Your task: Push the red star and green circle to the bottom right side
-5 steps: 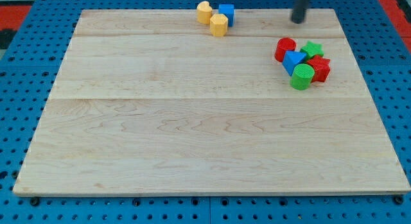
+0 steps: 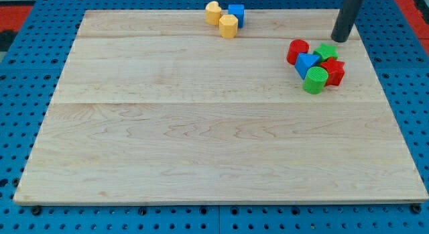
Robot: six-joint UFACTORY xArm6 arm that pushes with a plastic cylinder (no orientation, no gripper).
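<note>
Since your rod has no gripper, nothing is held and there is nothing to open or close; my tip [image 2: 341,39] just rests on the board [image 2: 201,140] at the far right, just beyond the cluster and a little right of the green star [image 2: 327,51]. Whether it touches that star you cannot tell; it looks just apart.

Targets: the red star [image 2: 334,72] sits on the cluster's right side, and the green circle [image 2: 314,80] is touching it on its near left. Both are packed against the blue block [image 2: 306,62], looks triangular, with a red cylinder [image 2: 297,51] at the far left of the group.

Risks, as a judgement:
- Push straight toward you from where the tip is and the green star gets driven first. It could ride along with the targets, or wedge them sideways.
- Blue block and red cylinder may get dragged too, because everything is touching.
- The red star is near the right edge of the board. An off-centre shove could spin it right and over the edge.
- The green circle is round, so it will likely roll off the contact line and split from the red star.

Two yellow blocks [image 2: 221,19] and a blue cube [image 2: 236,14] at the far edge, well left, are out of the way.
</note>
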